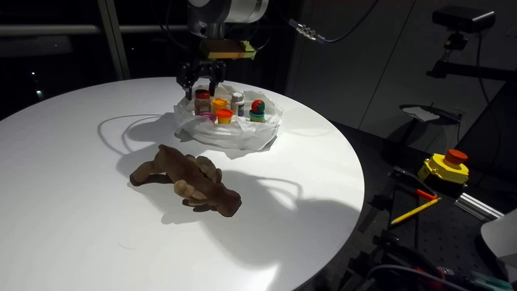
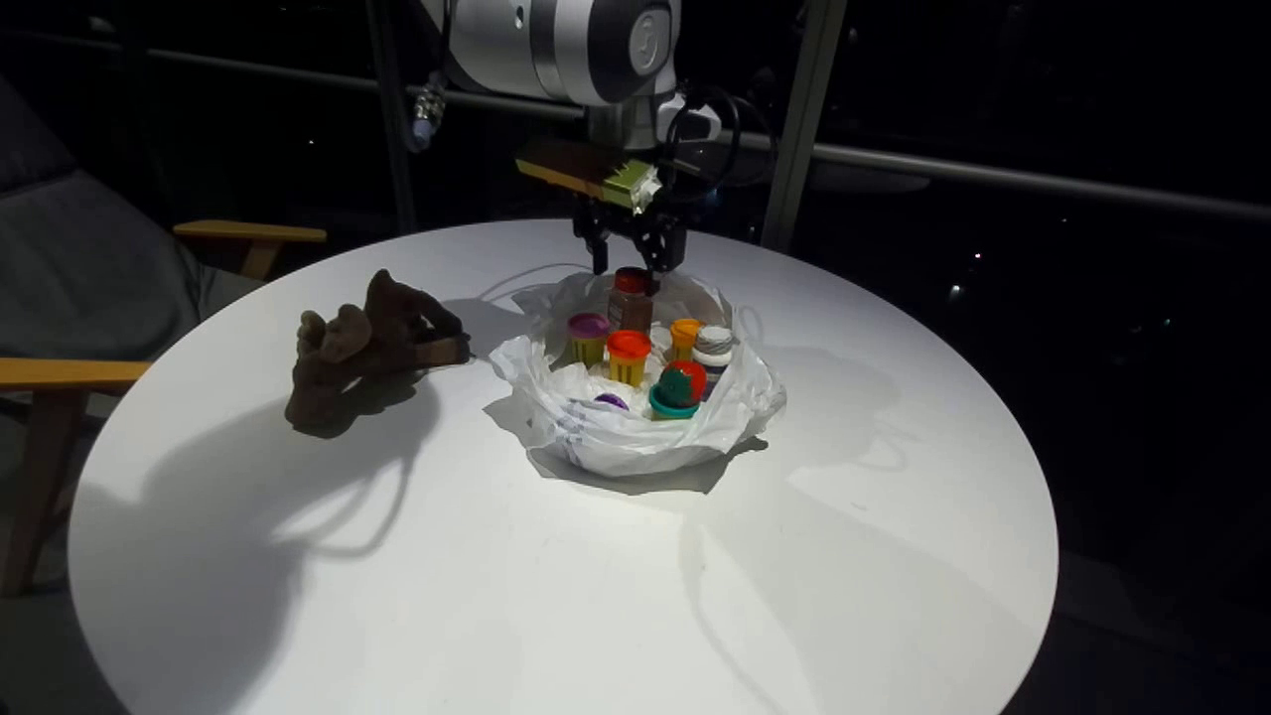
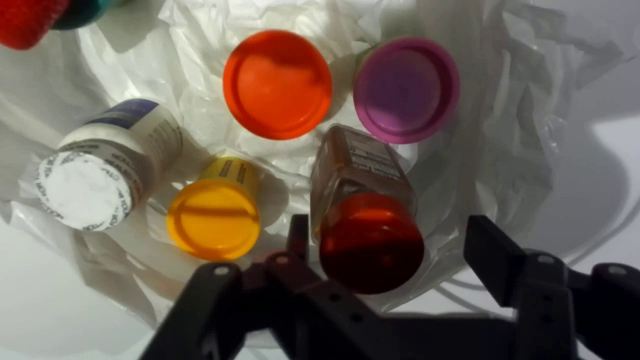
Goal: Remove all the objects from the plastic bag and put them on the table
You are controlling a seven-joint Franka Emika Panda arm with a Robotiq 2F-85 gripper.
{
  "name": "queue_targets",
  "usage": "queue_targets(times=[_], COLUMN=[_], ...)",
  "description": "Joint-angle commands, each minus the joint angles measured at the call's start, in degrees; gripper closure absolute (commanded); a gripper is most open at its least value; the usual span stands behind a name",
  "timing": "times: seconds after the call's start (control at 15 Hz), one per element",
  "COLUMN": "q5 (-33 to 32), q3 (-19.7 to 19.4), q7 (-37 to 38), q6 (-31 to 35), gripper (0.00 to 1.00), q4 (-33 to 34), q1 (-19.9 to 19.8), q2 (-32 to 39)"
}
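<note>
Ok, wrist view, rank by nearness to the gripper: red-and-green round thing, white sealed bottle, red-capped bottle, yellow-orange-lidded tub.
1. Red-capped bottle: framed by the open gripper.
2. Yellow-orange-lidded tub: image-left of the gripper.
3. White sealed bottle: farther image-left, past the tub.
4. Red-and-green round thing: top-left corner, partly out of frame.

- Worktop point(image 2: 616, 586): white
- Bag point(image 2: 635, 455): whitish, bluish print
- Toy point(image 1: 183, 170): brown and tan
- Red-capped bottle point(image 3: 367, 212): brown
- White bottle point(image 3: 115, 160): blue patch
- Jar lids point(image 3: 277, 85): orange, purple, yellow, teal
- Ball point(image 2: 685, 384): red, green
</note>
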Motion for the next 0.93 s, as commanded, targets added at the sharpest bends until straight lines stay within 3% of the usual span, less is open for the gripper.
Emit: queue_targets(times=[0.0, 0.27, 0.67, 0.87], q5=[-1.3, -1.4, -0.6, -1.2], q3=[-2.1, -3.5, -3.2, -3.2], q7=[2.5, 4.6, 6.7, 8.2], q6=[-1.0, -1.3, -4.4, -8.4], gripper=[0.51, 0.78, 0.78, 0.78], q4=[5.0, 4.9, 4.0, 1.6], q1=[1.2, 1.2, 1.3, 3.0], q2=[2.1, 1.1, -1.1, -5.9])
